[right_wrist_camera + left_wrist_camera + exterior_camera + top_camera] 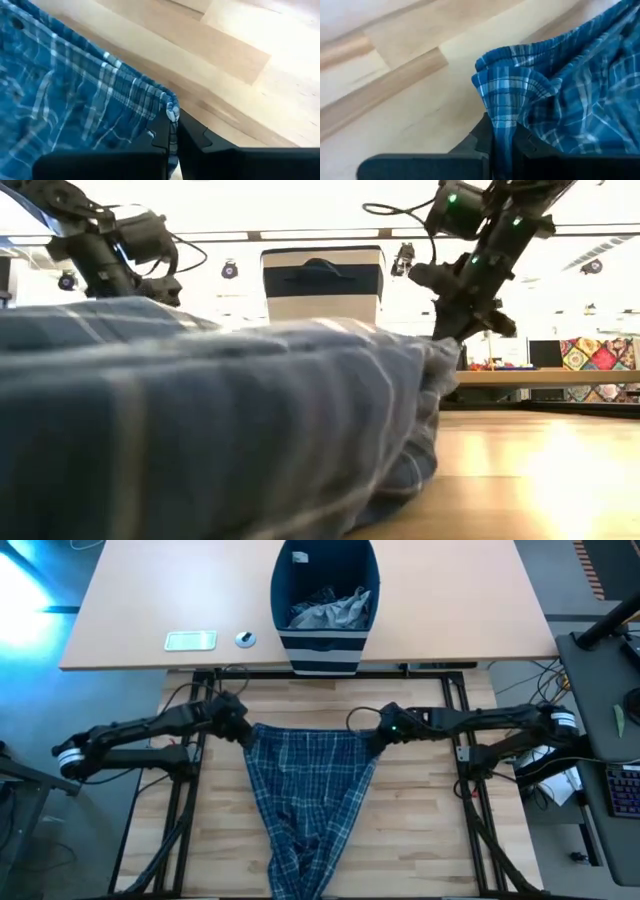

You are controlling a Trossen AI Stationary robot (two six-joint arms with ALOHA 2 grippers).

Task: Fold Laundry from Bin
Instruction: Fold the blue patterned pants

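The blue-and-white plaid trousers (305, 805) are spread on the wooden table, waistband toward the far edge, legs running to the near edge; in the low view the plaid trousers (200, 420) fill the foreground. My left gripper (245, 732) is shut on the waistband's left corner, my right gripper (375, 740) on its right corner. The navy bin (325, 605) stands on the far table with grey laundry (335, 610) inside. My left gripper pinches the gathered left corner of the waistband (502, 125) between its two fingers, slanting down from the table's left; several layers are bunched there. That corner is raised, the rest lying on the table. My right gripper pinches the right corner of the waistband (171, 112) at its edge between its two fingers, slanting down from the table's right. The corner is lifted and the cloth (425, 375) slopes down from it to the table.
A flat pale device (190, 640) and a small round object (245, 638) lie on the far table left of the bin. Dark frame rails (185, 790) run along both sides of the wooden worktop. A keyboard (622, 790) sits at the far right.
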